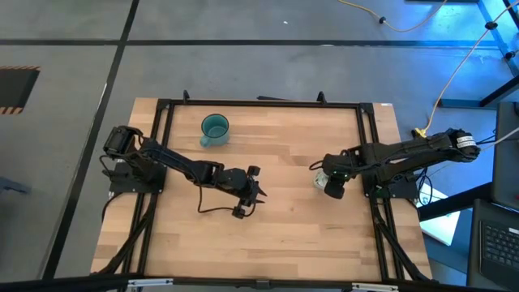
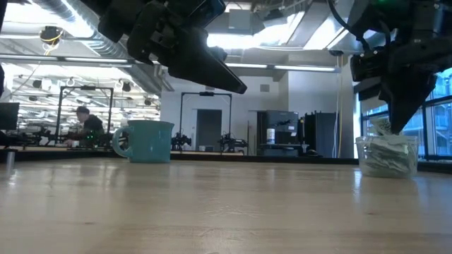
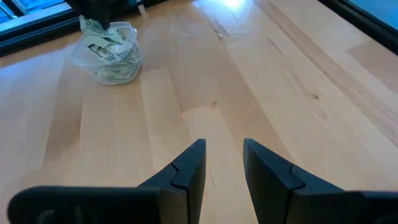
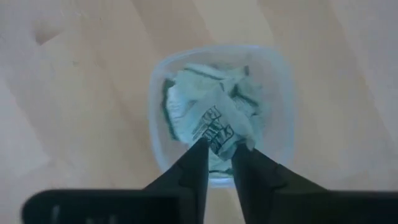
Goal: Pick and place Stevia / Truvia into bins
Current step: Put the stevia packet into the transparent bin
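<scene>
Right claw (image 4: 217, 149) poised straight over the clear see-through plastic cup (image 4: 219, 106) at the right of the pale wooden worktop (image 1: 276, 235), fingers slightly apart with a green-and-white paper sachet (image 4: 214, 124) at their tips, apparently mid-release, lined up so it falls among the sachets inside. Cup close to the right frame rail, with little room that side. Left claw (image 3: 222, 163) parked mid-worktop, fingers apart, empty. Teal-blue mug (image 1: 215, 129) far left, well apart. Bare boards between: ample room to withdraw.

Overhead and table-level views share the teal cup (image 1: 215, 128); wrist cameras look close past their fingers.
</scene>
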`<state>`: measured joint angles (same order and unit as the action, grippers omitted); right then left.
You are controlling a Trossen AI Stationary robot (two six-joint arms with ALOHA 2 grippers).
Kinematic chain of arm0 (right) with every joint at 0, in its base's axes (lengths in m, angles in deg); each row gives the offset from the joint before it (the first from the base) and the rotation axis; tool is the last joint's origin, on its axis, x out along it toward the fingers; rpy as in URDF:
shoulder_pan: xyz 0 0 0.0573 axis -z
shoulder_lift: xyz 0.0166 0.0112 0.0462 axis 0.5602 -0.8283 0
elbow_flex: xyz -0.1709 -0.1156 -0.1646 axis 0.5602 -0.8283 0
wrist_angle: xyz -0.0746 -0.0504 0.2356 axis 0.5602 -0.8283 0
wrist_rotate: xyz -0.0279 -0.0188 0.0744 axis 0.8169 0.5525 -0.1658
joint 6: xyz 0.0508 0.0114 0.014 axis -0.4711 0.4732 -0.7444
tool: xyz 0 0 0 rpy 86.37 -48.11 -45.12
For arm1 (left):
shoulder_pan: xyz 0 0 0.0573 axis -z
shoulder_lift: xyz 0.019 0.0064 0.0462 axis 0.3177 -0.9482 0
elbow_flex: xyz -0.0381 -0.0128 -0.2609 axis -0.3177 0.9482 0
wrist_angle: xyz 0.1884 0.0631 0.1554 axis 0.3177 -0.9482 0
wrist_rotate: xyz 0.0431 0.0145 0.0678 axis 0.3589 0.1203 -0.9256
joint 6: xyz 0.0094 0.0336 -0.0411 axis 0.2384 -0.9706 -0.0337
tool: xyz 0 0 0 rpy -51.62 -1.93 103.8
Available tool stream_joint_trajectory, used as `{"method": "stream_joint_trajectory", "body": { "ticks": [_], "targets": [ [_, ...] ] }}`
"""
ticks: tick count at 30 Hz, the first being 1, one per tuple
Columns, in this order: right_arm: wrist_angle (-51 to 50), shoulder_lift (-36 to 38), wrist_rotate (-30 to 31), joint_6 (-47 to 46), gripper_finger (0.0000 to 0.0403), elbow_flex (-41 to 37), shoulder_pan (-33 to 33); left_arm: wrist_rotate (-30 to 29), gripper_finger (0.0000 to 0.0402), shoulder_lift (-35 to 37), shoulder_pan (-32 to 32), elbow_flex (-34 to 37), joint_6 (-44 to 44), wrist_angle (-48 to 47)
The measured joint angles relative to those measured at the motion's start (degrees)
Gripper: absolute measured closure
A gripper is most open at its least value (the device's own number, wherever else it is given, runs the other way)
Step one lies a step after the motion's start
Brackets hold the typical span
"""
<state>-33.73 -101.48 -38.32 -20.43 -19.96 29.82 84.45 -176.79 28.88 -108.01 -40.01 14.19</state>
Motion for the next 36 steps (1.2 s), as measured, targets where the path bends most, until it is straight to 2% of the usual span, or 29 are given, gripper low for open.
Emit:
{"method": "stream_joint_trajectory", "body": {
  "ticks": [7, 14, 24, 30, 36],
  "targets": [
    [0.38, 0.00, 5.31, 0.08, 0.0302, 0.00, -0.02, 0.00, 0.0300, 0.00, 0.00, 0.00, 0.97, -0.01],
    [3.18, 0.00, 6.19, 1.99, 0.0301, -0.02, -0.04, 0.00, 0.0300, 0.00, 0.04, 0.00, 0.99, -0.44],
    [3.03, 0.00, 6.58, 6.00, 0.0301, -0.02, -0.04, 0.00, 0.0300, 0.02, 0.04, 0.00, 0.81, -0.44],
    [3.03, 0.04, 9.77, 9.77, 0.0301, -0.02, -0.04, 0.00, 0.0300, 0.02, 0.04, 0.00, 0.81, -0.44],
    [0.99, 0.04, 9.96, 10.86, 0.0301, 1.36, -0.60, 0.00, 0.0300, 0.02, 0.04, 0.00, 0.81, -0.46]
  ]
}}
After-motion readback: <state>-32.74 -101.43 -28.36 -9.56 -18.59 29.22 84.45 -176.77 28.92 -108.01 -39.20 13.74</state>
